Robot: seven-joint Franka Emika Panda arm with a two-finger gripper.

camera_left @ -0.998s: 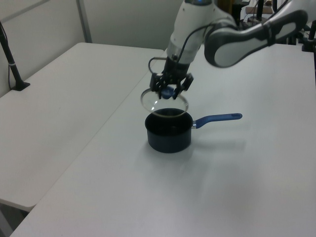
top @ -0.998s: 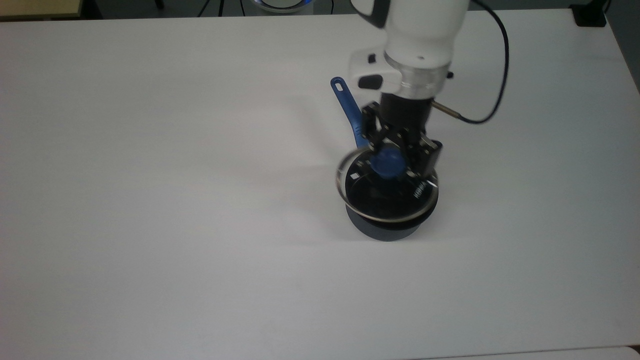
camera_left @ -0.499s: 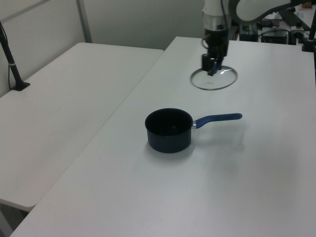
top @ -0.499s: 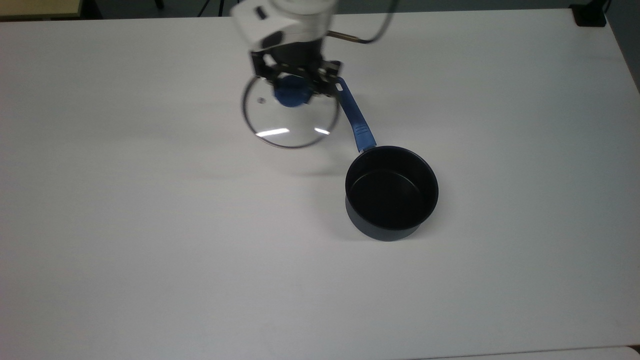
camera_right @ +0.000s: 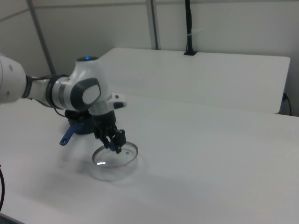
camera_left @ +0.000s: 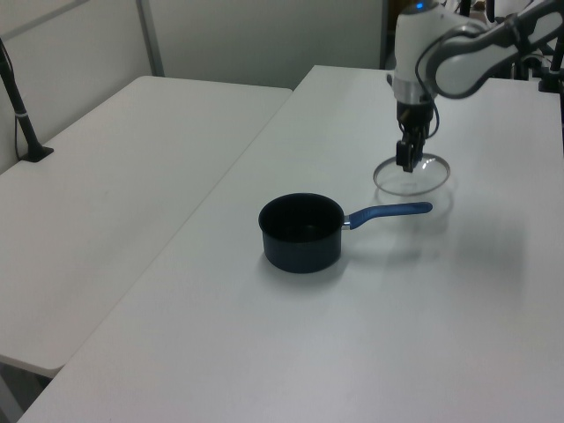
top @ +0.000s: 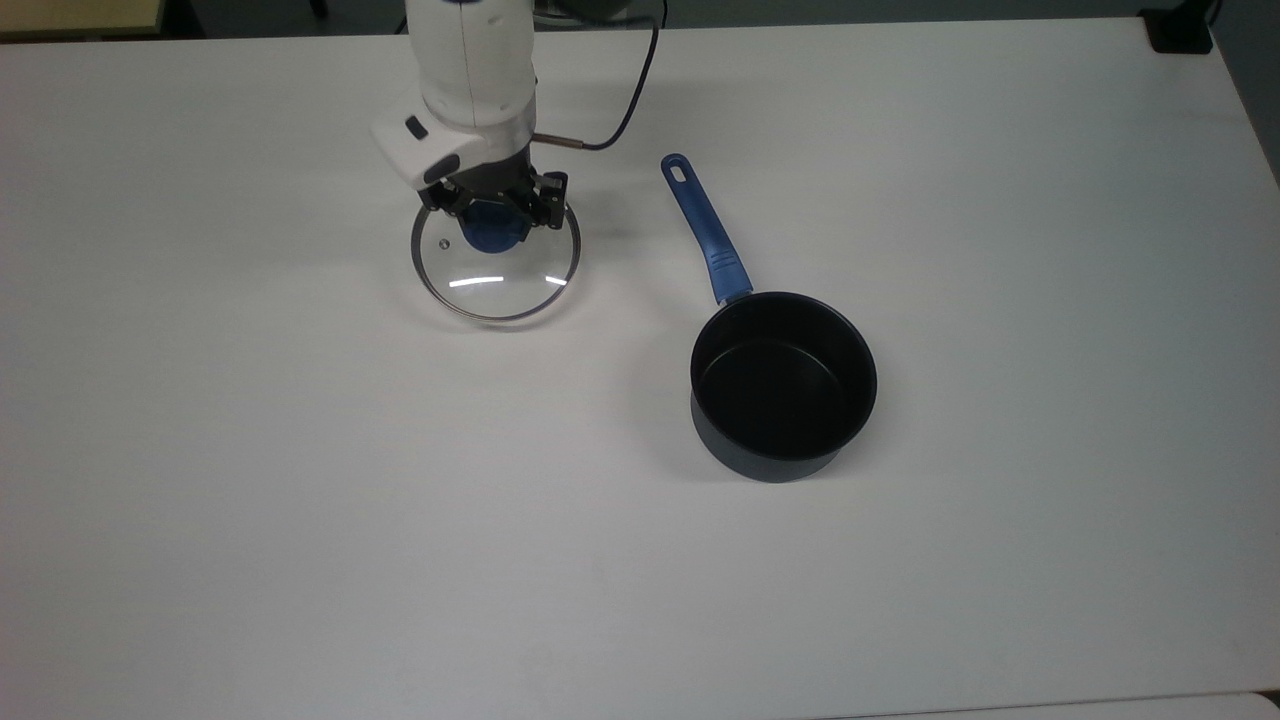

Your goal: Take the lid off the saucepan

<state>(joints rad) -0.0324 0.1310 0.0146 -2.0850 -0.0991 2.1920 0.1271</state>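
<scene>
Top view: the jaws (top: 497, 212) remain closed on the blue knob (top: 495, 230) of the lid (top: 496, 264), now low over the white desk (top: 250, 480) and well apart from the saucepan (top: 783, 385), toward the top view's left. Half a second ago the lid hung nearer the pan's handle (top: 706, 230); a second ago it was just above the open pan. The saucepan has not moved.

One lid, one saucepan and one arm are on this desk; the left view shows a second desk (camera_left: 115, 167) alongside.

The lid's rim floats just above the desk. In the right view the arm (camera_right: 79, 93) hides most of the saucepan, leaving a sliver of its dark body and the blue handle's end (camera_right: 65, 138). In the left view the jaws (camera_left: 406, 159) cover the knob over the lid (camera_left: 411, 176), beyond the saucepan (camera_left: 300, 232).
</scene>
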